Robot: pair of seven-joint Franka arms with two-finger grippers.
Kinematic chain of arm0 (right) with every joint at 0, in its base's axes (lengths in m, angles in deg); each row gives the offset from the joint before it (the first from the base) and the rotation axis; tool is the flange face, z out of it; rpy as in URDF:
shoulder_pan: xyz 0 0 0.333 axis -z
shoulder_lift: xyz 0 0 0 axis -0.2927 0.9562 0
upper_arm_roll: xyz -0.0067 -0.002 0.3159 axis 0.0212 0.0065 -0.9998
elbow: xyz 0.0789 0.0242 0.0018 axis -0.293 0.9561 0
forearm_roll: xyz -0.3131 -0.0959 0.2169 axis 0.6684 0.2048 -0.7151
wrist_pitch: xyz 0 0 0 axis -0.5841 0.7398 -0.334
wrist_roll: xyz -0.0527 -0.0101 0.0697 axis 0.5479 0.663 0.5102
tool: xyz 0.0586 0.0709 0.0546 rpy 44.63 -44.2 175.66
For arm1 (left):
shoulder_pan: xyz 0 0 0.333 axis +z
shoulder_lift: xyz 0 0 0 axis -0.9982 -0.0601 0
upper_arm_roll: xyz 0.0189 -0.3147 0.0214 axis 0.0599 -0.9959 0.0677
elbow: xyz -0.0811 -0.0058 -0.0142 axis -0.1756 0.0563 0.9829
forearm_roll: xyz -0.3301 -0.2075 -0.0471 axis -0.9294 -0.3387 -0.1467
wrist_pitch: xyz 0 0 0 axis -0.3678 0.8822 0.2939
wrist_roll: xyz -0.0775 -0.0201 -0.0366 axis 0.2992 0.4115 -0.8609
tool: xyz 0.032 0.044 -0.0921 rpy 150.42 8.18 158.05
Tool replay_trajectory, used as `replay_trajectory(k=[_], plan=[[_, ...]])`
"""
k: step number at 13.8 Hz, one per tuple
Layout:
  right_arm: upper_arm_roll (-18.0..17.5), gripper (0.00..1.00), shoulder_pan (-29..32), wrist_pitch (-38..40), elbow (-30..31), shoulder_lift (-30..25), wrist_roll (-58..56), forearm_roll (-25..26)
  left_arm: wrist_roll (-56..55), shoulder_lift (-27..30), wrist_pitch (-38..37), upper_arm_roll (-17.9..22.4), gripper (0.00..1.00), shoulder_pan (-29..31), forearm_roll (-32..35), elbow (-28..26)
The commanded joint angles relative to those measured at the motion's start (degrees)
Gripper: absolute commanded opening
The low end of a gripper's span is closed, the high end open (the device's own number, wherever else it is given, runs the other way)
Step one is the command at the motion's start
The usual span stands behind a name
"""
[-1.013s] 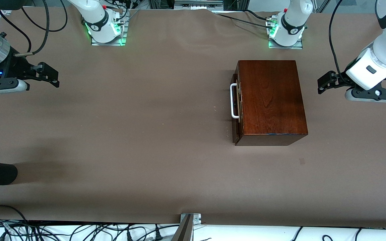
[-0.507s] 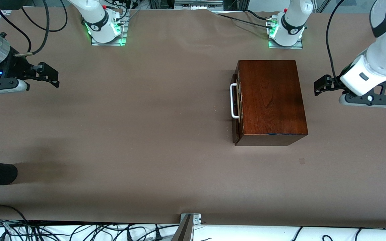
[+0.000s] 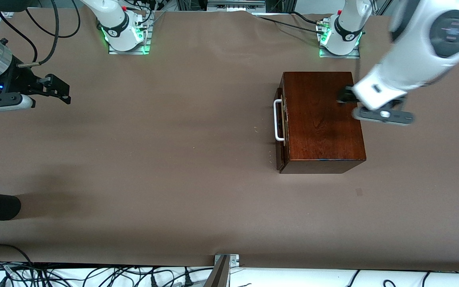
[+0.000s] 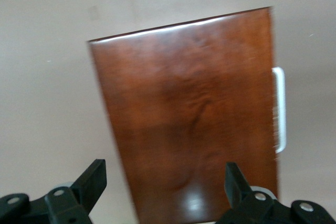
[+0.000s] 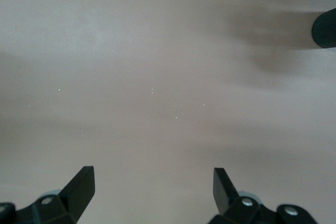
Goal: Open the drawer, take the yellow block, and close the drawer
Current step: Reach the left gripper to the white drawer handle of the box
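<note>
Now the left gripper (image 3: 343, 97), jaws spread wide and empty, hangs over the closed drawer (image 3: 280, 124); it should straddle the handle (image 4: 280, 109) squarely. The right gripper (image 5: 152, 184) waits, jaws apart. Yellow block unseen.

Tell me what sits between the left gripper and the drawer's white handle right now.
Only the wooden box's closed top. The front view shows the left gripper, open, over the box's edge toward the left arm's end; the handle is on the box's front. No yellow block shows.
</note>
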Motion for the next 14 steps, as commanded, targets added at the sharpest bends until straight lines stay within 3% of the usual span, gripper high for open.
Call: replay_trajectory(k=[1, 5, 10, 14], plan=[[-0.1, 1.0, 0.1, 0.6, -0.9, 0.1, 0.5, -1.0, -8.9, -3.4, 1.9, -5.5, 1.0, -1.7, 1.4, 1.9], [-0.1, 1.0, 0.1, 0.6, -0.9, 0.1, 0.5, -1.1, -19.2, -8.2, 8.8, -6.0, 1.0, -7.5, 1.9, 1.5], [-0.1, 1.0, 0.1, 0.1, -0.9, 0.1, 0.5, -1.1, -27.8, -16.3, 13.9, -6.0, 1.0, -15.6, 10.0, 1.0], [-0.1, 1.0, 0.1, 0.0, -0.9, 0.1, 0.4, -1.5, -35.2, -17.2, 14.5, -6.0, 1.0, -17.7, 14.5, -2.4]])
